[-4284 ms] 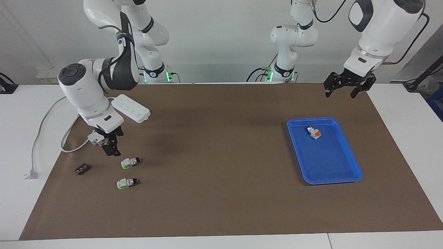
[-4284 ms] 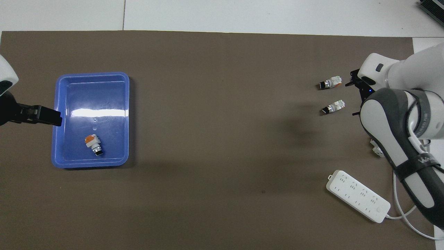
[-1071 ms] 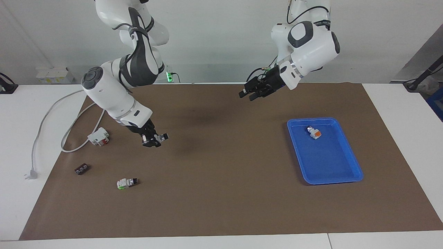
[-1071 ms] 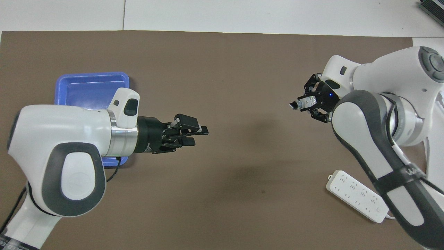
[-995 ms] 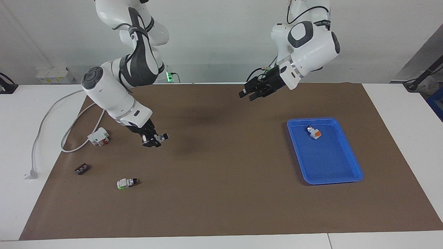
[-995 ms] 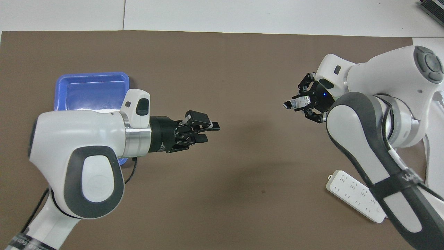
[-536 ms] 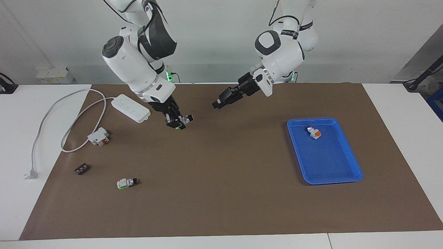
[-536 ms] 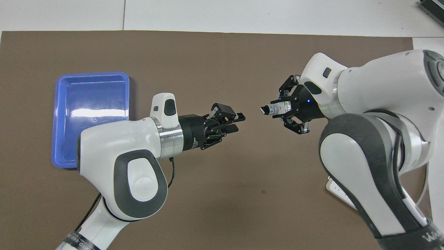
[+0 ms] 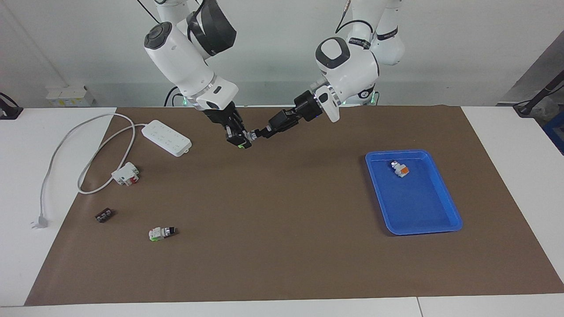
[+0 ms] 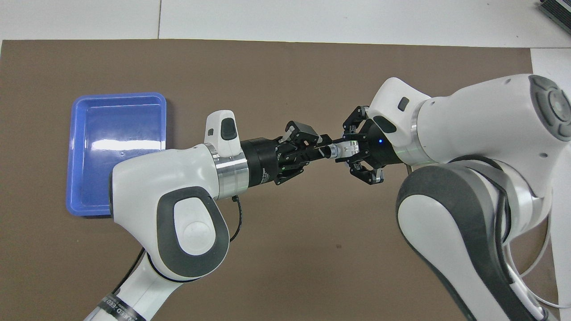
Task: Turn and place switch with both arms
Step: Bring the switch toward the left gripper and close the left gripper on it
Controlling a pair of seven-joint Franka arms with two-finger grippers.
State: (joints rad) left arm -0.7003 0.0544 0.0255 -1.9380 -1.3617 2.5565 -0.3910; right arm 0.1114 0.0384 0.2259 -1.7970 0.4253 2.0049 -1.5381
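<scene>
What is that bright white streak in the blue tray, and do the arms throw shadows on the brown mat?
Overhead view: the streak on the blue tray is glare from a lamp above. Facing view: no streak on the tray; a faint, soft shadow lies on the brown mat under the two meeting grippers, so the light is diffuse.

We see bright, even light from above in both views. Soft, faint shadows on the brown mat (image 9: 282,246). White glare streak in the blue tray (image 10: 117,145). Arm shells close-up in overhead view look slightly soft; rest sharp.
</scene>
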